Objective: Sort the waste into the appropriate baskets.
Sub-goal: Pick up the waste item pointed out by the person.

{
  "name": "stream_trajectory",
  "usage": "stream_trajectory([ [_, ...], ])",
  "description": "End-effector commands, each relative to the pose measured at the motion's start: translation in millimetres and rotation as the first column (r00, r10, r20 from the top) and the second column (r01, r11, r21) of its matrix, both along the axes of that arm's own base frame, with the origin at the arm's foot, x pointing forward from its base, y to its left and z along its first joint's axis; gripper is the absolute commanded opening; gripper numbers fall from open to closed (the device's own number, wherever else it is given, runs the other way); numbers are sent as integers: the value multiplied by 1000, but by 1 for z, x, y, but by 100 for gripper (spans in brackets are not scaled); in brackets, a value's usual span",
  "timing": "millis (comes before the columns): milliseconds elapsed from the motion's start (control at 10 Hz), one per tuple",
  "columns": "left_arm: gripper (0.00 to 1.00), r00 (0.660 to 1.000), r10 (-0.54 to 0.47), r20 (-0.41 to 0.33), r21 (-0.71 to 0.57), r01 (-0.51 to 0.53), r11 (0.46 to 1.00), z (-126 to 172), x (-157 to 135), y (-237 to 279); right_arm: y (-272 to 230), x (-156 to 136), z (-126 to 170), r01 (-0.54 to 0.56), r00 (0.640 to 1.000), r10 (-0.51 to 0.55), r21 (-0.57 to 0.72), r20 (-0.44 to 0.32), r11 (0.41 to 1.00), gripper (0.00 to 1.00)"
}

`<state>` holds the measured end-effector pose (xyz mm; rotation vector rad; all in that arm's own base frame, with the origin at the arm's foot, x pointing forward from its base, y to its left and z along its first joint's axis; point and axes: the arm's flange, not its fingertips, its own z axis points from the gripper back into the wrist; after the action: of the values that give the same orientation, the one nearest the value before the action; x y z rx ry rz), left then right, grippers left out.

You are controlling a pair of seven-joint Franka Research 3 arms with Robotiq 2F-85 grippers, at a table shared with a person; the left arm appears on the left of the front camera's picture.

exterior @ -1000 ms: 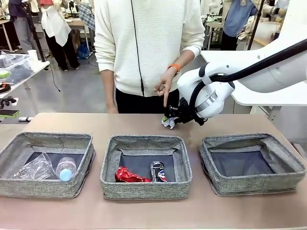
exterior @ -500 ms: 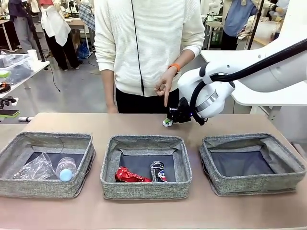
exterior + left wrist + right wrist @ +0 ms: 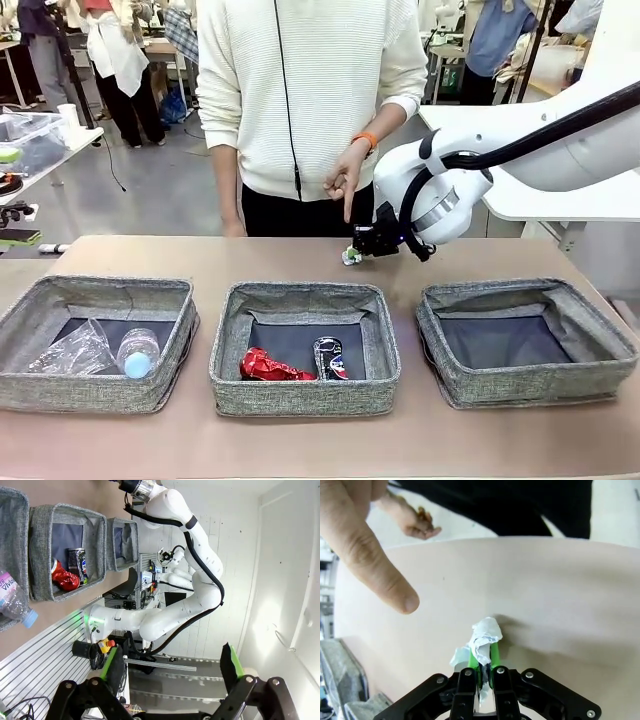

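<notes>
The right gripper (image 3: 357, 250) reaches in low over the table's (image 3: 150, 255) far edge — its jaws pinched tight on the crumpled white paper wad (image 3: 482, 639), which sticks out past the fingertips. The person's hand (image 3: 345, 178) points down just above. The left gripper (image 3: 170, 667) stands wide apart, holding nothing.
</notes>
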<state>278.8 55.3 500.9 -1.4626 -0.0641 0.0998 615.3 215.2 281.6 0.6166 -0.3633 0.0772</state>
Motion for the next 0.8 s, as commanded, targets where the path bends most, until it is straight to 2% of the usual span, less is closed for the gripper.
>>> stream_trajectory([
  [0,100,1000,-4,20,-7,4,1000,2,-1,0,-32,-32,54,20,990,-18,10,-137,1000,0],
  [200,100,1000,-4,20,-7,4,1000,2,-1,0,-99,-101,153,177,961,-195,-108,-194,978,0],
  [300,100,1000,-4,20,-7,4,1000,2,-1,0,-114,-153,207,238,937,-270,-160,-222,958,0],
  [400,100,1000,-4,20,-7,4,1000,2,-1,0,-110,-195,239,216,941,-245,-140,-235,966,0],
  [500,100,1000,-4,20,-7,4,1000,2,-1,0,-95,-231,253,116,927,-154,-127,-343,985,0],
  [600,100,1000,-4,20,-7,4,1000,2,-1,0,-77,-256,252,51,938,-124,-224,-323,973,0],
  [700,100,1000,-4,20,-7,4,1000,2,-1,0,-59,-267,241,-96,939,6,-247,-343,964,0],
])
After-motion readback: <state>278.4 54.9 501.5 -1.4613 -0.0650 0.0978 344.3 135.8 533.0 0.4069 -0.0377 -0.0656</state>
